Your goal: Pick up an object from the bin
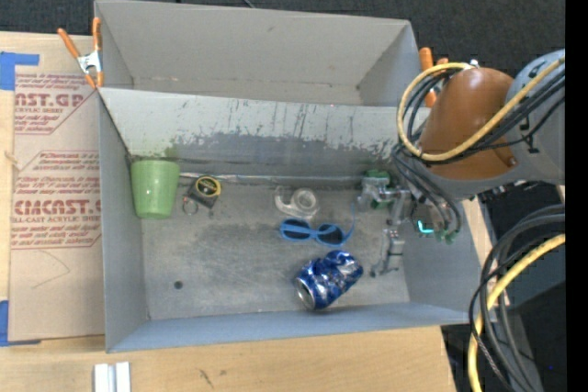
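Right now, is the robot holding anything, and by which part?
Nothing that I can see. The gripper is low at the right side of the bin, close to the crushed blue can, which lies on the floor.

camera spot: above the bin (248,50), a bit off to one side
facing: down into it
closeness: whole bin fits, arm (464,119) pokes in from right
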{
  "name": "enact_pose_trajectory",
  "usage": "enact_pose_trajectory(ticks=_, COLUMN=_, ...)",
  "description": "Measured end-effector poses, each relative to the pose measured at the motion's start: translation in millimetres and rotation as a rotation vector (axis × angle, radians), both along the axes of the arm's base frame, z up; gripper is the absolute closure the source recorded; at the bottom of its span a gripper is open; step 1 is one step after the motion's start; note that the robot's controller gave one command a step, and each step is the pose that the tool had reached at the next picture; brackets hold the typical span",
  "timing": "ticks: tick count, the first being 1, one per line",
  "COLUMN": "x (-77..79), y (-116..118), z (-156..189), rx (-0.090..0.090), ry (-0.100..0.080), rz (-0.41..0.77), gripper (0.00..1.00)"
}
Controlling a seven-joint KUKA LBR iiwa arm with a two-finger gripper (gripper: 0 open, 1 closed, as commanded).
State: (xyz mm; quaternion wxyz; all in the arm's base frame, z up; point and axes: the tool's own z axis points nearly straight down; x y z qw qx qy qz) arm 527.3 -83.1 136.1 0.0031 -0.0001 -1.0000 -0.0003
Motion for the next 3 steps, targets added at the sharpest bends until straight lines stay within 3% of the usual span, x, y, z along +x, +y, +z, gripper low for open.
enact_pose_trajectory(ticks=1, x=-36.1, y=57, z=-67, rx=0.001, ry=-0.011, rz=0.193, gripper=0.00)
enact_pose_trajectory(ticks=2, x=-37.1, y=55, z=-67, rx=0.000, ry=-0.006, rz=0.191, gripper=1.00)
enact_pose_trajectory(ticks=3, x=-18.3, y=52, z=98, rx=-0.002, ry=-0.016, rz=0.165, gripper=1.00)
